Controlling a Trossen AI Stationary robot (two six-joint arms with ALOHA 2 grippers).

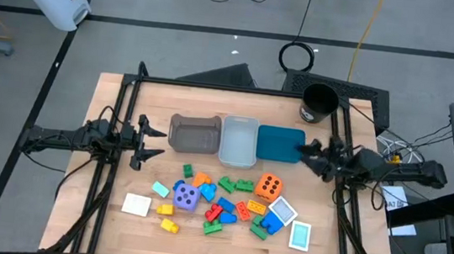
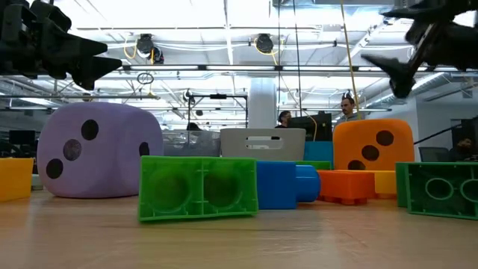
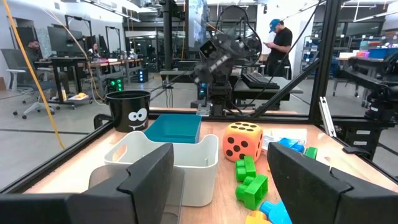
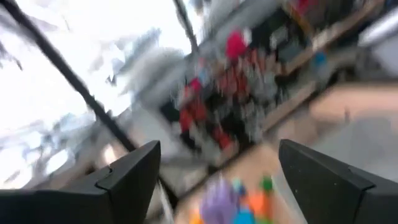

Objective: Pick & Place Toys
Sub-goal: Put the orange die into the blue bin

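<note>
The toys lie in a loose heap on the near middle of the table: several small coloured bricks (image 1: 222, 211), a purple dotted cube (image 1: 187, 196), an orange dotted cube (image 1: 269, 186) and flat white cards (image 1: 136, 205). All of them rest on the wood. My left gripper (image 1: 156, 143) hangs open above the table's left side, pointing level toward the bins, clear of everything. My right gripper (image 1: 303, 154) is open at the right side, raised beside the teal bin and holding nothing. In the low view both grippers stay high above the cubes (image 2: 97, 149).
Three bins stand in a row behind the toys: grey (image 1: 195, 134), clear (image 1: 239, 141) and teal (image 1: 280, 144). A black cup with a face (image 1: 319, 103) sits at the far right corner. A black frame (image 1: 129, 91) borders the table. People stand in the room beyond.
</note>
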